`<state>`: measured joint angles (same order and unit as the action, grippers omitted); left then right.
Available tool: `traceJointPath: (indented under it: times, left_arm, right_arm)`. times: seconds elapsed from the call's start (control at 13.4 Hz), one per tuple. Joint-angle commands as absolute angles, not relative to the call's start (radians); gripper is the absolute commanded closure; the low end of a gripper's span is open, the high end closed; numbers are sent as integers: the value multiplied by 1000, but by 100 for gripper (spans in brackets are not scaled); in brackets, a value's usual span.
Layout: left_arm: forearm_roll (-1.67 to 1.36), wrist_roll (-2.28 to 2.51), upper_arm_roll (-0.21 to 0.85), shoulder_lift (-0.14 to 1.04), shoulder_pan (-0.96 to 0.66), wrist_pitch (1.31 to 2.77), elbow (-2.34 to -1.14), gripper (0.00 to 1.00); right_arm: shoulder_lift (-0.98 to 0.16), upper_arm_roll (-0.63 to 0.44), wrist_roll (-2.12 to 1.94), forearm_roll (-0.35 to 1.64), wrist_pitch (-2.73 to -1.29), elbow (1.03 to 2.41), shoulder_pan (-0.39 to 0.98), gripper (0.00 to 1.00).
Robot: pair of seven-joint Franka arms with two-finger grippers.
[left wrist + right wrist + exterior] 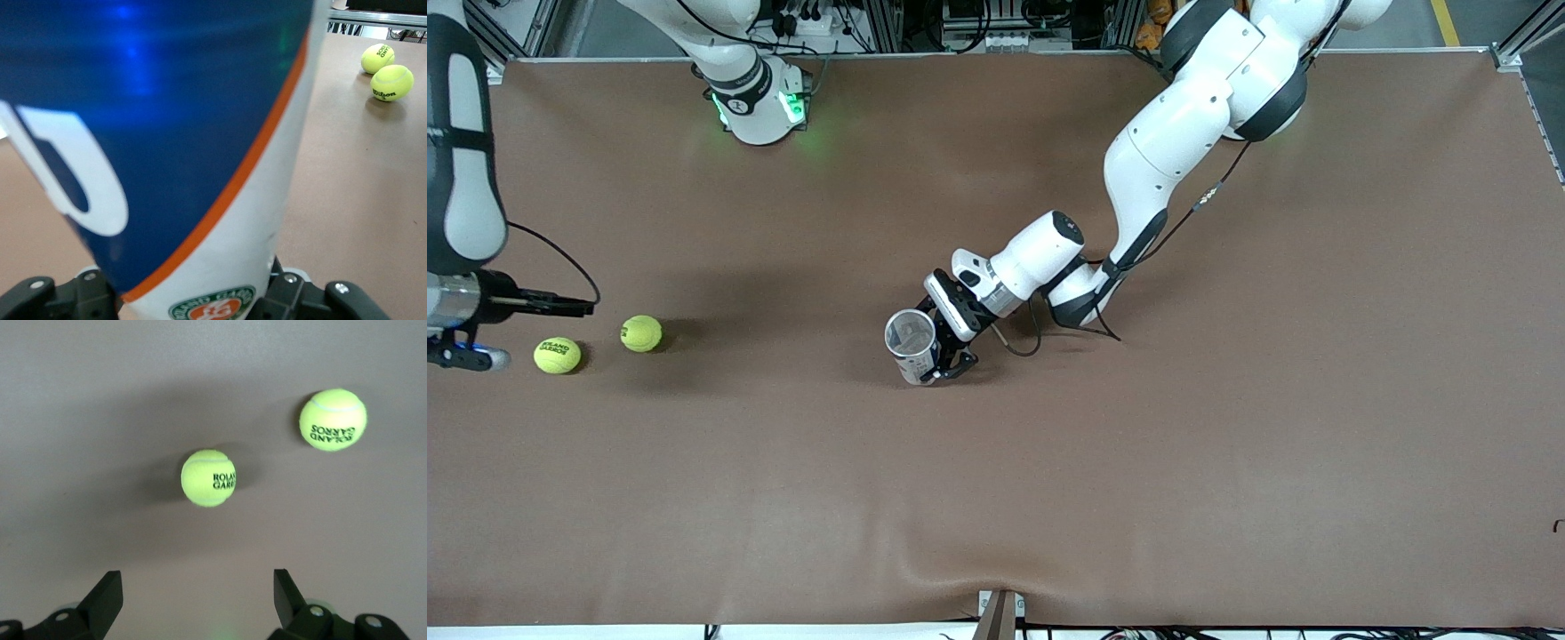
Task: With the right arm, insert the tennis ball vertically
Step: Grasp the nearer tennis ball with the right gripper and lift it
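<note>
Two yellow-green tennis balls lie on the brown table near the right arm's end, one (pixel 557 356) nearer the front camera than the other (pixel 641 333). Both show in the right wrist view (pixel 208 478) (pixel 332 420). My right gripper (pixel 589 307) hangs above the table beside them, open and empty (pixel 198 600). My left gripper (pixel 941 357) is shut on a tennis-ball can (pixel 911 342) at the table's middle, its open mouth facing up. The can's blue, white and orange label fills the left wrist view (pixel 200 133).
The brown mat (pixel 1227 462) covers the whole table. The two balls also show small in the left wrist view (pixel 377 58) (pixel 392 83). The right arm's base (pixel 756 98) stands at the table's edge farthest from the front camera.
</note>
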<state>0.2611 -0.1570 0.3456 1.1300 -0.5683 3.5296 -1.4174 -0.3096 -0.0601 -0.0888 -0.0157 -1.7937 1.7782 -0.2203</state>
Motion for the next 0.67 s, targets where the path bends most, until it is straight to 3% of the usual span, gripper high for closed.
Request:
traceJointPath:
  times: [0.0,0.6]
  left_arm:
    - [244,-161,325,1152,-580,3551,-1402,24]
    - [244,-161,308,1161,-601,3547,-1408,23]
  right_arm:
    - [-320,-48,-100,-2,-1943,1880,-242,0]
    - [-402,-48,-100,-2,-2135,1989,-239,0]
